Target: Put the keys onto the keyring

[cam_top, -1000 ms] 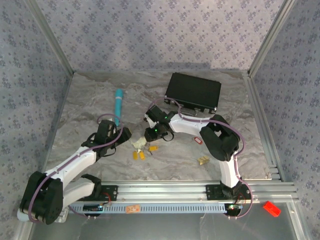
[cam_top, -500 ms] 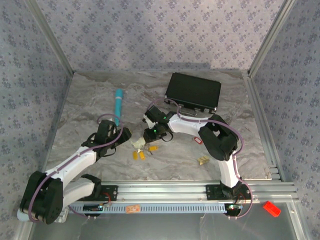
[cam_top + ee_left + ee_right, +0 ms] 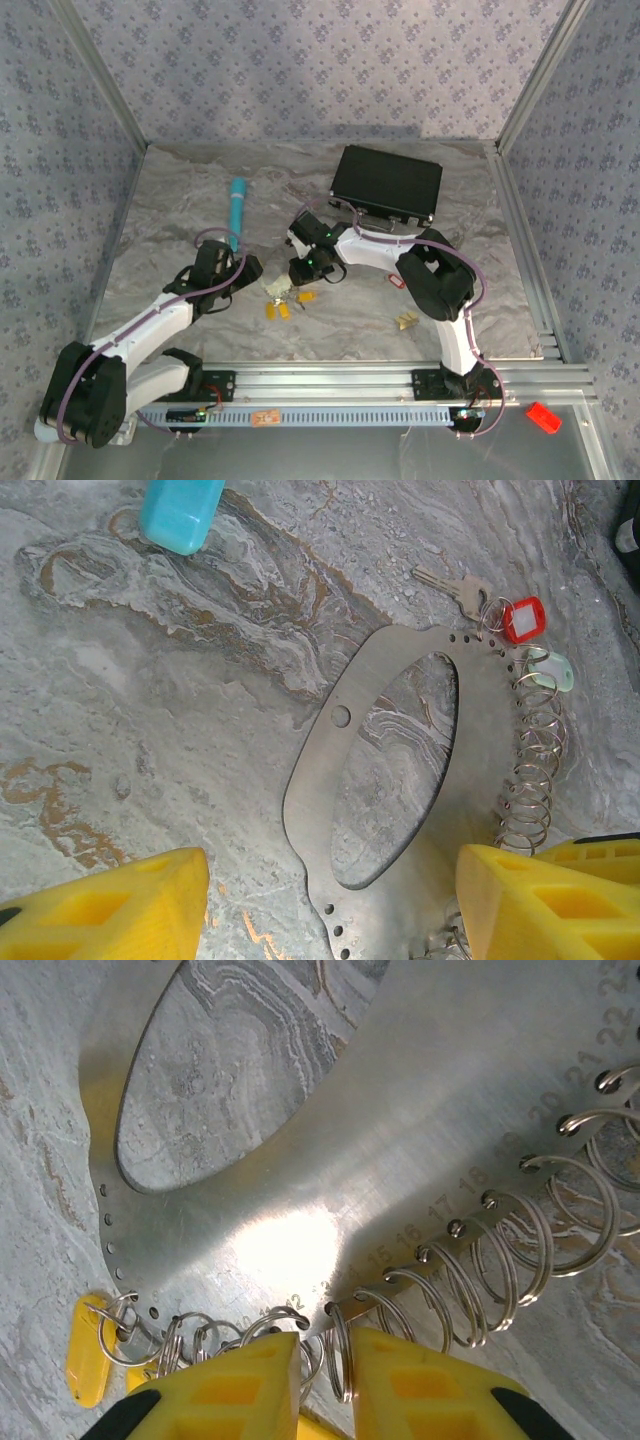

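**A:** What does the top view give?

**B:** Both arms meet mid-table over the keys (image 3: 283,298). One black case (image 3: 388,185) sits at the back, and one stray red tag (image 3: 392,283) lies well apart to the right. The tags there are too small to count.

**A:** And the wrist views?

**B:** The left wrist view gives the keyring (image 3: 485,730). It is a flat silvery plate with an oval hole, lying on the table. On its far edge hang one key (image 3: 455,585) with a red tag (image 3: 522,618) and one pale tag (image 3: 556,670). The end of one teal tube (image 3: 180,510) is cut off at the top.

**A:** The jaws?

**B:** The left gripper (image 3: 330,865) stands wide, with the plate between its fingers and clear of the left one. The right gripper (image 3: 325,1360) is narrow, with one ring (image 3: 340,1365) in the gap. I cannot tell whether it is pinched.

**A:** Anything more up close?

**B:** The right wrist view gives stamped numbers along the plate's edge, about a dozen rings (image 3: 500,1250) threaded there and three yellow tags (image 3: 88,1360). The row runs off the frame, so the count is rough.
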